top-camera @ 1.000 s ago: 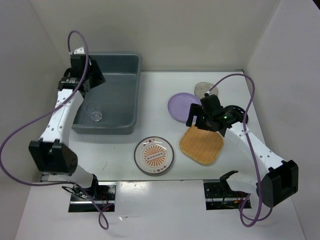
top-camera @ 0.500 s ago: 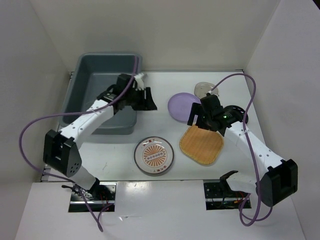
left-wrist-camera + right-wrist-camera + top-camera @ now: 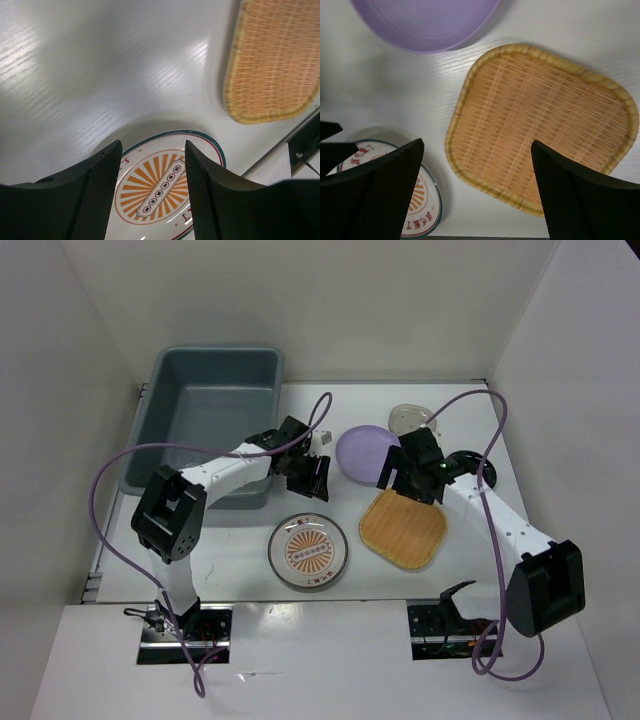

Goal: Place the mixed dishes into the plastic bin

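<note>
Left gripper [image 3: 152,150] hovers open and empty near the round orange-and-white patterned plate [image 3: 160,195]; right gripper [image 3: 476,145] hangs wide open by the tan woven rounded-square plate [image 3: 545,125].

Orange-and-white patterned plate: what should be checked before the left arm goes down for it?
1. Left claw open: ok.
2. Left claw empty: ok.
3. The orange-and-white patterned plate lies flat, nothing on it: ok.
4. Plate centred under the claw, left wrist view: no.
5. Right claw apart from it, open over the tan woven plate: ok.
6. Room at the plastic bin's near end: cannot tell, partly hidden.
</note>
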`<state>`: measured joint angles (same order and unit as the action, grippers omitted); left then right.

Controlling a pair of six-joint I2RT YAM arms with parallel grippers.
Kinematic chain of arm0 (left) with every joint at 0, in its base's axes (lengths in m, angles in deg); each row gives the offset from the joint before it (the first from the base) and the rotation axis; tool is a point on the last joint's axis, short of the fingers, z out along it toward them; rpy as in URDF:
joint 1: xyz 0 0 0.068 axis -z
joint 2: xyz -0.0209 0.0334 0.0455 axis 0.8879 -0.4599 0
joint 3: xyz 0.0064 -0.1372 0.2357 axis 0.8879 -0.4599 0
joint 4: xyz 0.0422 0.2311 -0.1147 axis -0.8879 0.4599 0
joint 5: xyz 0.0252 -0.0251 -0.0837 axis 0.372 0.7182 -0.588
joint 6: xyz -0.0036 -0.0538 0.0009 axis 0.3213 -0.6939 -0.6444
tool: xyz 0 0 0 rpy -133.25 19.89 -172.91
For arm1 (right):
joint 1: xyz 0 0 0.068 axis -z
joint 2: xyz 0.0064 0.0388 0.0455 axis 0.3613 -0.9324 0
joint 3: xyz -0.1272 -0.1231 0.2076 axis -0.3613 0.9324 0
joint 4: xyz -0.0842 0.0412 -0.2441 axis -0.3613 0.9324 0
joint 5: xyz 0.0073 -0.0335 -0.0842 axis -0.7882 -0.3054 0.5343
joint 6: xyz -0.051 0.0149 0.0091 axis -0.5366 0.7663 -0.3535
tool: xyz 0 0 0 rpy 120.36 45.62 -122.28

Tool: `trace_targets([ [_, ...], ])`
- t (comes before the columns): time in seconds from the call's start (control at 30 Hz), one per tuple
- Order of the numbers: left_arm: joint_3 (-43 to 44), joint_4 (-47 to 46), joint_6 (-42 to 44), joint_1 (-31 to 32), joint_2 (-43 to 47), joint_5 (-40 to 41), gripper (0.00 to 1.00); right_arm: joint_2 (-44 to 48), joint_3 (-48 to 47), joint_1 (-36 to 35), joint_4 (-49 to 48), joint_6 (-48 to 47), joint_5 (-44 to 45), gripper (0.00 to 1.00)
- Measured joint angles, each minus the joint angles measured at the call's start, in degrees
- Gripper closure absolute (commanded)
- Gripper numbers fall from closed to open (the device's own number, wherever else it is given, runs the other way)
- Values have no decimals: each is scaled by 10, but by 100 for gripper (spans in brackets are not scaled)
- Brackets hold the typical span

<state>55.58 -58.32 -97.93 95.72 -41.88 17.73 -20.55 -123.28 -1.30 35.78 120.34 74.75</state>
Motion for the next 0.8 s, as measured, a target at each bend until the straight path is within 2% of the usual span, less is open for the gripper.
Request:
trace_targets([
  [0.13, 1, -11, -3, 4, -12, 0, 39, -38, 0, 24, 2, 9, 0, 14],
  [0.33, 29, -54, -19, 19, -17, -28, 39, -78, 0, 31, 6, 21, 5, 16],
  [0.47, 48, -80, -30, 43, -44, -57, 39, -73, 0, 39, 11, 24, 13, 16],
  [0.67, 73, -90, -32, 102, -106, -73, 39, -48, 0, 89, 22, 24, 20, 16],
  [0.8, 77, -92, -35, 114, -127, -69, 39, -23, 0, 106, 26, 24, 21, 16],
])
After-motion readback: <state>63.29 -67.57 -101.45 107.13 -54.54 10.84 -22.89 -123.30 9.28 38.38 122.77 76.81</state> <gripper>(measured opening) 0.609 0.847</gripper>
